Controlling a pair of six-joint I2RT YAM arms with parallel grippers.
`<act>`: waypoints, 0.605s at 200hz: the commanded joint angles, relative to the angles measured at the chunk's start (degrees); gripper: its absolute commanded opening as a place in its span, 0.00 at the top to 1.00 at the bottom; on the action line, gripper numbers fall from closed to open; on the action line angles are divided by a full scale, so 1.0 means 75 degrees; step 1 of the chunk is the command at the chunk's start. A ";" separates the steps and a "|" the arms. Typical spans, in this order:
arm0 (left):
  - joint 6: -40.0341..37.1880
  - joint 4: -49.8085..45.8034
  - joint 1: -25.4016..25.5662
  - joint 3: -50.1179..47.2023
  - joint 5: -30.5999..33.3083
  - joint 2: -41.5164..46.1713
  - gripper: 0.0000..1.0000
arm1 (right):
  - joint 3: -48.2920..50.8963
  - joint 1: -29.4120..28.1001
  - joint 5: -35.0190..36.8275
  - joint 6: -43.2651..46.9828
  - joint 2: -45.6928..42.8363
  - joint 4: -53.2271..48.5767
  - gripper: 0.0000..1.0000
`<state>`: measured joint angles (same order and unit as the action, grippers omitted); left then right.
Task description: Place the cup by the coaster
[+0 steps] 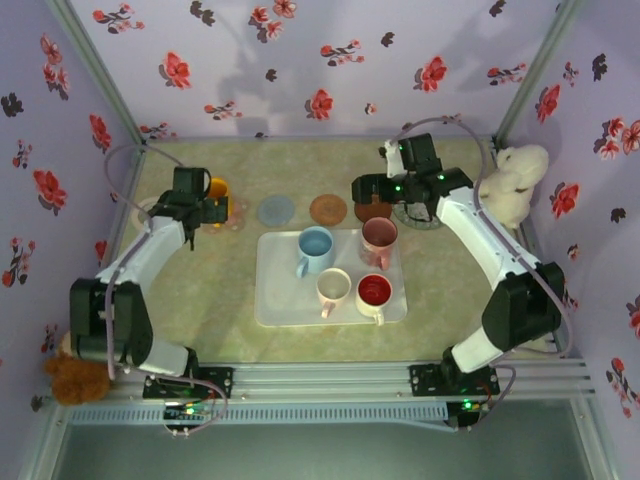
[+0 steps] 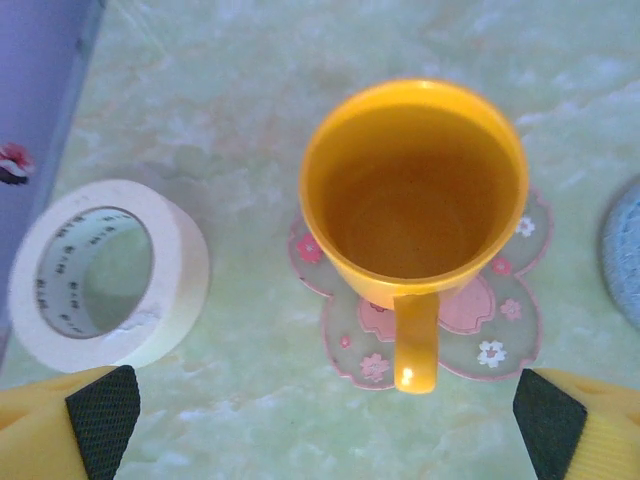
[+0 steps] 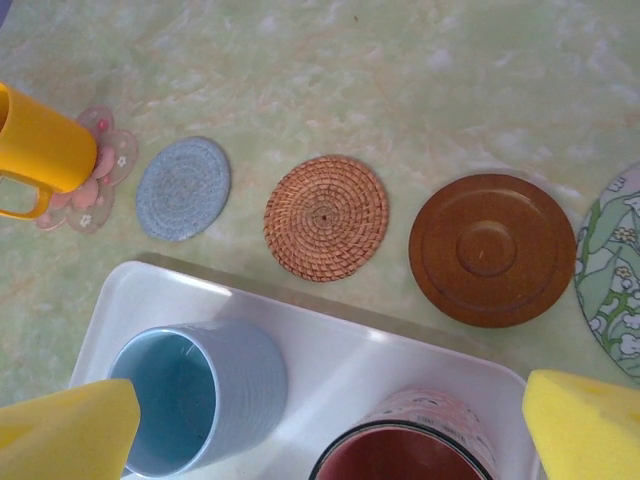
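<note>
A yellow cup (image 2: 415, 190) stands upright on a clear flower-shaped coaster (image 2: 500, 320) with pink blossoms. Its handle points toward my left gripper (image 2: 325, 435). That gripper is open, its black pads (image 2: 100, 415) wide apart on the near side of the handle, touching nothing. From above, the yellow cup (image 1: 217, 189) sits at the far left with the left gripper (image 1: 200, 210) just beside it. My right gripper (image 3: 330, 440) is open over the far edge of the white tray (image 3: 400, 355) and holds nothing. The top view has the right gripper (image 1: 370, 200) near the brown coaster (image 1: 375, 211).
A roll of cream tape (image 2: 100, 275) lies left of the cup. Blue-grey (image 3: 183, 187), woven (image 3: 326, 216), brown wooden (image 3: 490, 248) and green-patterned (image 3: 615, 290) coasters lie in a row. The tray (image 1: 275, 300) holds several cups, among them a blue cup (image 3: 190, 395) and a pink cup (image 3: 420, 445).
</note>
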<state>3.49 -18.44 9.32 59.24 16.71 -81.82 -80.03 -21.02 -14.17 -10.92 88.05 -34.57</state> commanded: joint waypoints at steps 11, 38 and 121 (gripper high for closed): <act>0.0232 -0.0593 -0.0037 -0.0018 -0.0127 0.1173 0.01 | 0.0290 -0.0036 0.0534 -0.0084 -0.0552 0.0061 0.01; 0.0232 -0.0934 0.0107 0.0055 -0.0683 0.1939 0.01 | 0.0514 0.0001 0.0729 -0.0232 -0.0873 0.0091 0.01; 0.0248 -0.2058 0.2302 0.0366 -0.1094 0.2321 0.01 | 0.1071 0.0554 0.0181 -0.0764 -0.1434 0.0127 0.01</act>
<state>4.36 -30.13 22.02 61.04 9.80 -64.25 -73.34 -18.65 -10.39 -14.15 78.63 -34.37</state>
